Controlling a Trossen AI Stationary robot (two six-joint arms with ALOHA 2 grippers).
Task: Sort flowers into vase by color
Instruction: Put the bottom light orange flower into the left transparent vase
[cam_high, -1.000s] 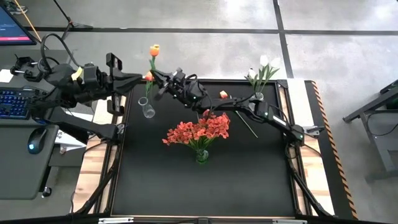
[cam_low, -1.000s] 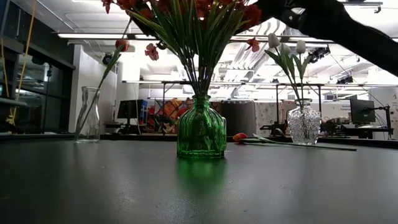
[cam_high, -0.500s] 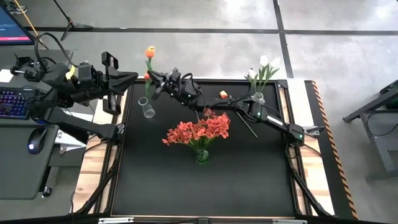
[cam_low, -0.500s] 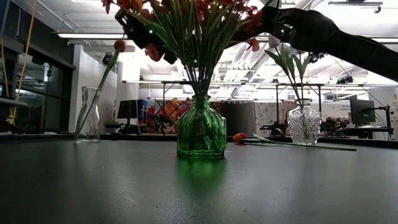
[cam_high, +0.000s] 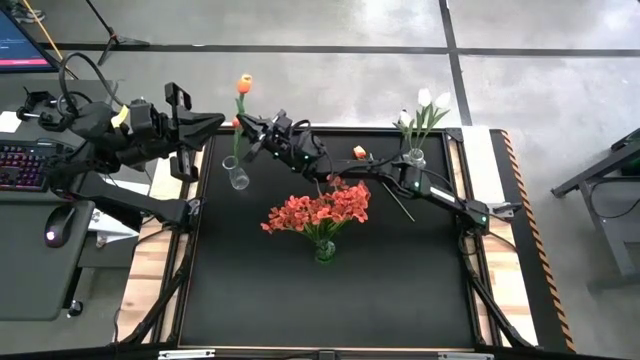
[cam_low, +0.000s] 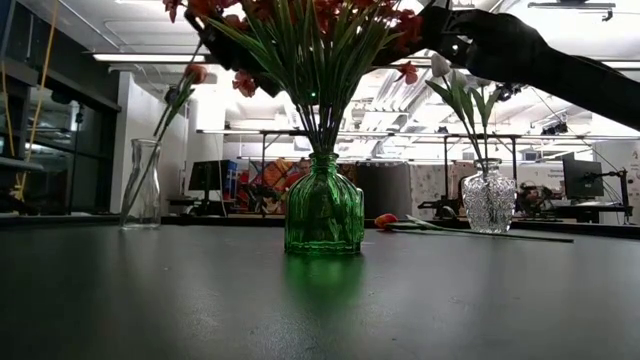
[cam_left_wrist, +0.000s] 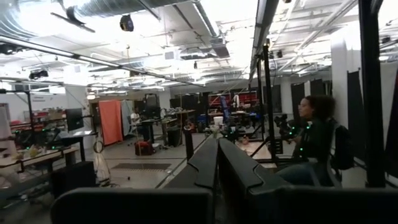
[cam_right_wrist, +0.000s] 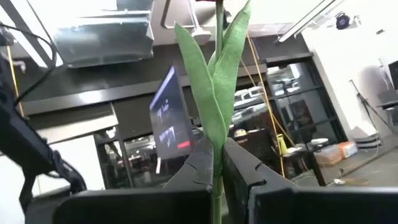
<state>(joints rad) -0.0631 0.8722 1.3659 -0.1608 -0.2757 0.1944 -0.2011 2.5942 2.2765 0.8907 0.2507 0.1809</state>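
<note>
My right gripper (cam_high: 247, 127) reaches over the table's far left part and is shut on an orange tulip (cam_high: 244, 83), above a plain clear vase (cam_high: 238, 178). A second red-orange tulip (cam_low: 195, 72) leans in that vase (cam_low: 143, 185), with its stem against the rim. Whether the held stem's lower end is inside the vase I cannot tell. My left gripper (cam_high: 215, 122) hovers shut just left of the tulip and touches nothing. Another orange tulip (cam_high: 360, 152) lies flat on the table. My right gripper pinches the tulip's green stem (cam_right_wrist: 217, 146) between its two fingers (cam_right_wrist: 202, 162), just below the long leaves (cam_right_wrist: 214, 81). The fingers come level from the table's right and lie across the stem. The tulip stands upright, with its head above the gripper.
A green vase (cam_high: 325, 250) of bushy red-orange blossoms (cam_high: 318, 211) stands mid-table under the right arm. A patterned clear vase (cam_high: 416, 155) with white tulips (cam_high: 430, 100) stands at the far right. The black table's near half (cam_high: 330, 310) is open surface.
My right gripper has come down and a little toward the table's left with the tulip, and now shows at the top of the low view. The tulip's leaves now hang beside the tulip leaning in the clear vase.
</note>
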